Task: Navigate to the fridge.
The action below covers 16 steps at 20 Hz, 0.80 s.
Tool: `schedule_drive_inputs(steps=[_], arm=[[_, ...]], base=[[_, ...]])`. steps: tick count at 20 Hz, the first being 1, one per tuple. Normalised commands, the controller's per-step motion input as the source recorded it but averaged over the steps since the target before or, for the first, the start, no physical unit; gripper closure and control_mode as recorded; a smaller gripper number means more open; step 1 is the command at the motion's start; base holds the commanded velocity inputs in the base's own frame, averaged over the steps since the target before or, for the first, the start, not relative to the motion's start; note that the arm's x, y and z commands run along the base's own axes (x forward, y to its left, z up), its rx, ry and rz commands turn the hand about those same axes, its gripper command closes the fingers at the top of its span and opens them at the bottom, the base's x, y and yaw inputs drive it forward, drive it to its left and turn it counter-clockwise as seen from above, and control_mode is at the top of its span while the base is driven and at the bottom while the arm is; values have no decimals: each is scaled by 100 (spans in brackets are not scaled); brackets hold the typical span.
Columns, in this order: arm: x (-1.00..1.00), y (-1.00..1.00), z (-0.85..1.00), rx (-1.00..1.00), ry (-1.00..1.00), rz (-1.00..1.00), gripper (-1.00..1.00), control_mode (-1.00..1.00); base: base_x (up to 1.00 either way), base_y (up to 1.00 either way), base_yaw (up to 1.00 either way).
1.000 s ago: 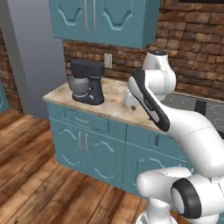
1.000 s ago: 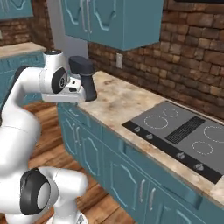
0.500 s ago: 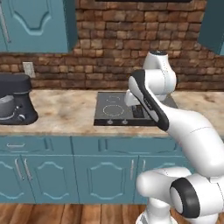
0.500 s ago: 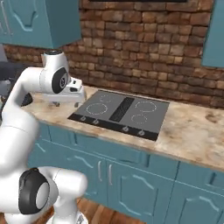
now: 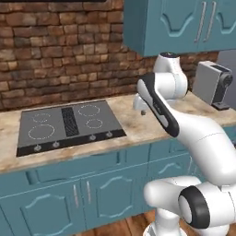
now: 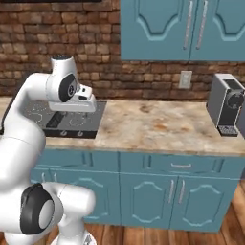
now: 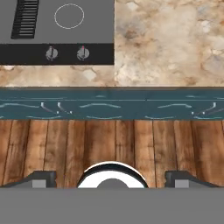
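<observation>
A stone-look counter (image 6: 158, 129) on teal base cabinets (image 6: 172, 191) is faced, with a brick wall (image 5: 60, 50) behind it. A dark cooktop (image 5: 69, 124) with four ring burners and a row of front knobs is set into the counter at the left. A grey coffee machine (image 6: 228, 105) is stood on the counter at the far right, below teal upper cabinets (image 6: 182, 28); a wall outlet (image 6: 185, 79) is seen just left of it. The arm is folded up over the counter edge, with the gripper (image 7: 111, 177) pointed down at the wooden floor (image 7: 109, 144) near the cabinet fronts. In the hand view the finger tips (image 7: 41, 178) are set wide apart, nothing between them, so the jaws are read as open. The cooktop's corner and two knobs (image 7: 66, 53) are seen at the top left of the hand view. The fridge cannot be located in these views; a grey strip (image 5: 228, 67) at the far right edge of the left base view cannot be identified.
</observation>
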Motion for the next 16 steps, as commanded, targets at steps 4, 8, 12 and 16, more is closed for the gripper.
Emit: schedule_drive_inputs(steps=[4,8,12,16], arm=[[0,0,0,0,0,0,-100,100],[0,0,0,0,0,0,-100,100],[0,0,0,0,0,0,-100,100],[0,0,0,0,0,0,-100,100]], base=[[29,-65,-51],[37,-49,-55],[52,-37,-55],[65,-27,-60]])
